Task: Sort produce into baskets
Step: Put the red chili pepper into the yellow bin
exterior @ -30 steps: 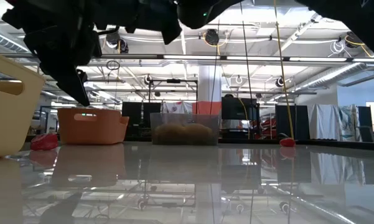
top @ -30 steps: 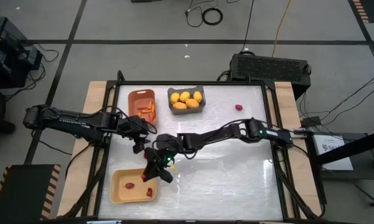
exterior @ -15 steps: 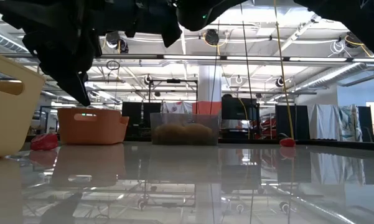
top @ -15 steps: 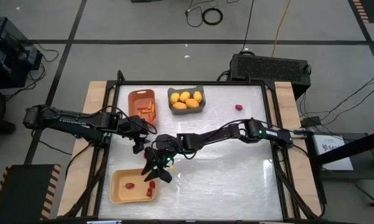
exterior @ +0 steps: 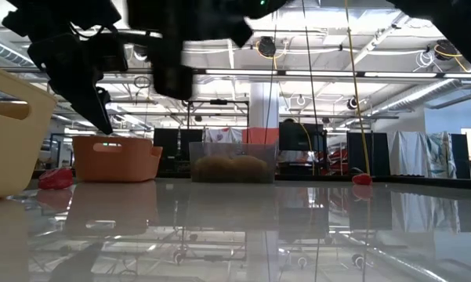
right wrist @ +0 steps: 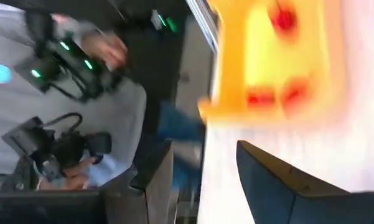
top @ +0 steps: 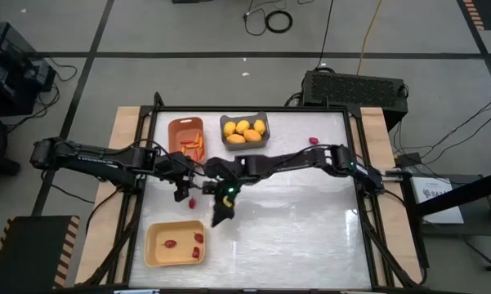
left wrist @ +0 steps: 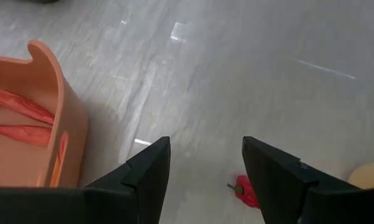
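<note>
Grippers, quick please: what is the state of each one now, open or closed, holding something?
Left gripper: jaws open, holding nothing, above a red piece.
Right gripper: jaws open, holding nothing.

Glossy white table (top: 294, 220) carrying orange-brown basket (top: 186, 137), dark grey basket (top: 244, 131) and pale yellow basket (top: 175, 245). One red piece (top: 192, 202) just beyond the left fingers (left wrist: 146, 177); another (top: 314, 140) lying well apart.
</note>
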{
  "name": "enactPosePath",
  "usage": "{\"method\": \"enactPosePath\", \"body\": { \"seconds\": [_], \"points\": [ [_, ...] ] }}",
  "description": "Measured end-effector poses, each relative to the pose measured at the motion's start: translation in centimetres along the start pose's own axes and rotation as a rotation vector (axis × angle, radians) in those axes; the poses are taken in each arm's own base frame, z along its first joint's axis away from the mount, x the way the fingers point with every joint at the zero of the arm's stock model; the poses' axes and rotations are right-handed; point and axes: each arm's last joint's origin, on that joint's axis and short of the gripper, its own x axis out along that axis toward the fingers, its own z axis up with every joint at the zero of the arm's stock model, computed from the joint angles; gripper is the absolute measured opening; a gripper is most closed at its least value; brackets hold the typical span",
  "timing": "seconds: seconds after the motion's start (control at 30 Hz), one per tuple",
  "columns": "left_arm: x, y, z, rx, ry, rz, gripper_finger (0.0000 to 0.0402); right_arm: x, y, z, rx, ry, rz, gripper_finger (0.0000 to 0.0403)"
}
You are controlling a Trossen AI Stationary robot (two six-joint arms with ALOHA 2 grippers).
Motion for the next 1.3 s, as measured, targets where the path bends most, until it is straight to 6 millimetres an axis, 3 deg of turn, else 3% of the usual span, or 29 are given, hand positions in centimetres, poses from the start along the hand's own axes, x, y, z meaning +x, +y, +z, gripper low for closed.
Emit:
{"method": "enactPosePath", "body": {
  "seconds": [0.27,0.47,0.63,0.77,0.97,1.13,1.3],
  "points": [
    [0.0,-0.1,0.2,-0.001,-0.022,-0.006,0.0207,-6.1,0.8,-3.4,0.043,0.217,-0.366,0.0169],
    [0.0,-0.2,0.6,-0.027,-0.062,-0.017,0.0207,-12.2,1.6,-5.0,0.011,0.35,-0.719,0.0169],
    [0.0,-0.1,0.7,-0.074,-0.08,0.009,0.0207,-18.3,0.6,-5.3,0.104,0.361,-0.936,0.0169],
    [0.0,0.0,0.7,-0.154,-0.083,0.016,0.0207,-23.3,-1.3,-6.4,0.223,0.311,-0.997,0.0169],
    [0.0,0.0,0.7,-0.286,-0.093,0.032,0.0207,-30.1,-5.4,-10.6,0.414,0.202,-1.113,0.0169],
    [-0.1,0.2,1.0,-0.353,-0.145,0.085,0.0207,-33.0,-9.2,-13.8,0.5,0.158,-1.119,0.0169],
    [-0.1,0.2,1.3,-0.428,-0.194,0.092,0.0207,-34.2,-12.3,-15.8,0.516,0.183,-1.109,0.0169]
  ]
}}
